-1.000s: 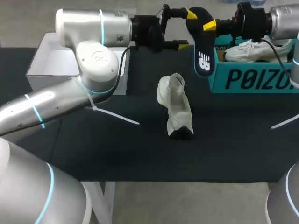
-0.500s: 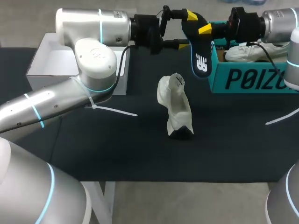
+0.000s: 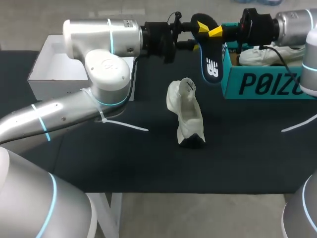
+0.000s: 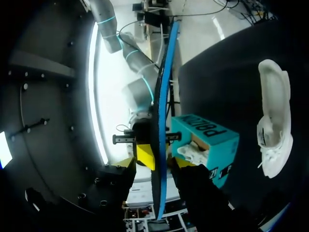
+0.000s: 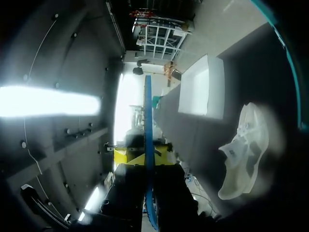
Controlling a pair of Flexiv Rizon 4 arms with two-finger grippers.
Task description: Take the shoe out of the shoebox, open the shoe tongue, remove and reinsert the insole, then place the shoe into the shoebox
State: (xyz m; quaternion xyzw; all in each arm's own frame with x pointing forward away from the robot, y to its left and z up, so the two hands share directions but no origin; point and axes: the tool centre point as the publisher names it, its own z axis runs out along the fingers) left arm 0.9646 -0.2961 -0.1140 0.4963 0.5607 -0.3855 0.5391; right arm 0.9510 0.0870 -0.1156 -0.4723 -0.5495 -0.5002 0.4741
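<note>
A dark insole (image 3: 210, 57) with a blue edge and a white logo hangs in the air above the table's far side. My right gripper (image 3: 221, 31) is shut on its upper end. My left gripper (image 3: 197, 34) comes from the opposite side, and the same end sits between its fingers; in the left wrist view the insole (image 4: 161, 111) shows edge-on with a gap still visible beside it. In the right wrist view the insole (image 5: 148, 135) runs straight out from between that gripper's (image 5: 147, 159) fingers. The white shoe (image 3: 187, 116) lies on the black table, apart from both grippers.
A teal shoebox (image 3: 262, 82) stands at the back right with another white shoe (image 3: 267, 52) inside. A white box lid (image 3: 54, 69) lies at the back left. A white cable tie (image 3: 126, 125) sticks out from my left arm.
My right arm carried the insole leftward into my left gripper's fingers. The left fingers have drawn closer together around it. The shoe has not moved.
</note>
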